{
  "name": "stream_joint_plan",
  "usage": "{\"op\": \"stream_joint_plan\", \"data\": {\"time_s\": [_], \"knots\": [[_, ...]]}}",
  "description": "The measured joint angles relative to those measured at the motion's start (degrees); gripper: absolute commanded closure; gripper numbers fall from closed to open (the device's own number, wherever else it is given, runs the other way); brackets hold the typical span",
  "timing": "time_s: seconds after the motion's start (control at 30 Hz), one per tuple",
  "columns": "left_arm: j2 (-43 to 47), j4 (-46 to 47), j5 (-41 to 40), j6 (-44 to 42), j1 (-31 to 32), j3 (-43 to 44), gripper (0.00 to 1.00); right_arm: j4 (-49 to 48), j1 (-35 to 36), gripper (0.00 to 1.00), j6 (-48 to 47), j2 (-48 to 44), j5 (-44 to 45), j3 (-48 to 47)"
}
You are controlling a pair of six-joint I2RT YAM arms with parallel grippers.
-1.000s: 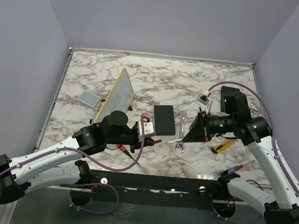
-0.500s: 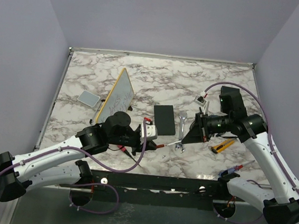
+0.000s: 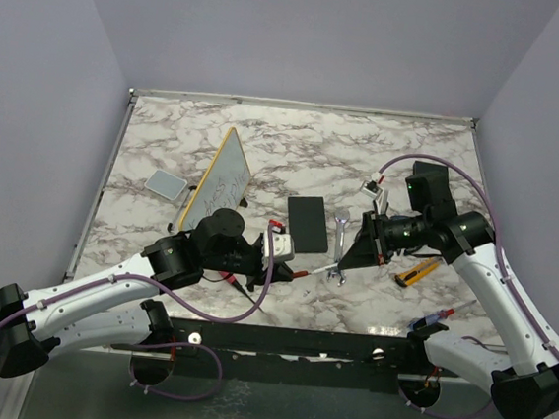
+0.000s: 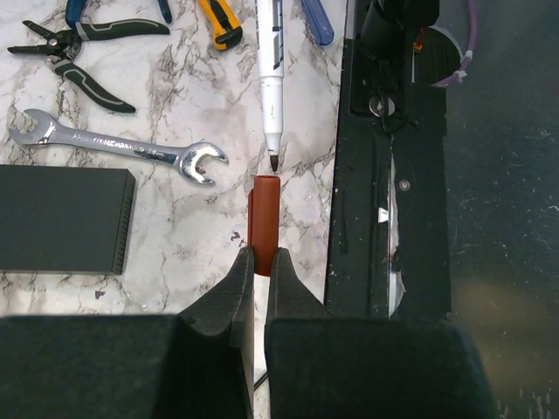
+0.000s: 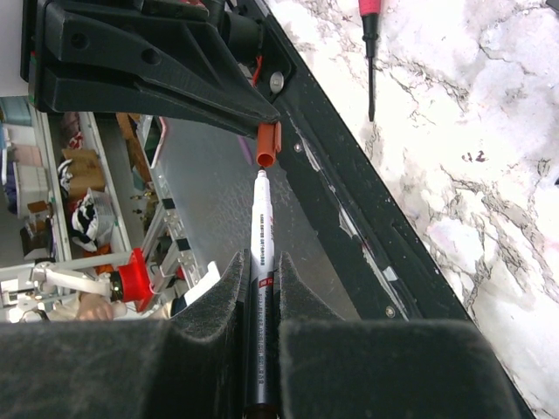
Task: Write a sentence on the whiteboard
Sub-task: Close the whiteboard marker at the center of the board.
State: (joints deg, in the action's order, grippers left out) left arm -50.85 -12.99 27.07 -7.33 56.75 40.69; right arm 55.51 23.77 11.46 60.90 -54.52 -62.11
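Note:
The whiteboard [image 3: 225,176], yellow-framed, stands tilted on edge at the left middle of the table. Any writing on its pale face is too small to read. My left gripper [image 3: 285,267] is shut on a red marker cap [image 4: 264,223], held with its open end outward. My right gripper [image 3: 352,258] is shut on a white marker [image 5: 261,253]. The marker's bare tip [image 4: 275,161] points at the cap's mouth with a small gap between them. The cap also shows in the right wrist view [image 5: 267,144], just beyond the tip.
A black slab [image 3: 307,222] and a wrench [image 3: 340,237] lie between the arms. A yellow utility knife [image 3: 416,272], pliers [image 4: 79,52], a blue pen [image 4: 316,22] and a red screwdriver [image 5: 369,35] lie nearby. A grey pad [image 3: 166,185] sits at the left. The black base rail [image 4: 384,175] runs along the near edge.
My right gripper has moved slightly down with the marker, and its tip is now closer to the cap. My left gripper has shifted slightly toward the near edge with the cap.

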Motion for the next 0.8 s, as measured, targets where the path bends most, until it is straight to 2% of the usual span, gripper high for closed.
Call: {"op": "stream_joint_plan", "data": {"time_s": [0.8], "knots": [[-0.2,0.1,0.8,0.2,0.0,0.0,1.0,-1.2,0.0,0.97,0.0,1.8,-1.0,0.4]]}}
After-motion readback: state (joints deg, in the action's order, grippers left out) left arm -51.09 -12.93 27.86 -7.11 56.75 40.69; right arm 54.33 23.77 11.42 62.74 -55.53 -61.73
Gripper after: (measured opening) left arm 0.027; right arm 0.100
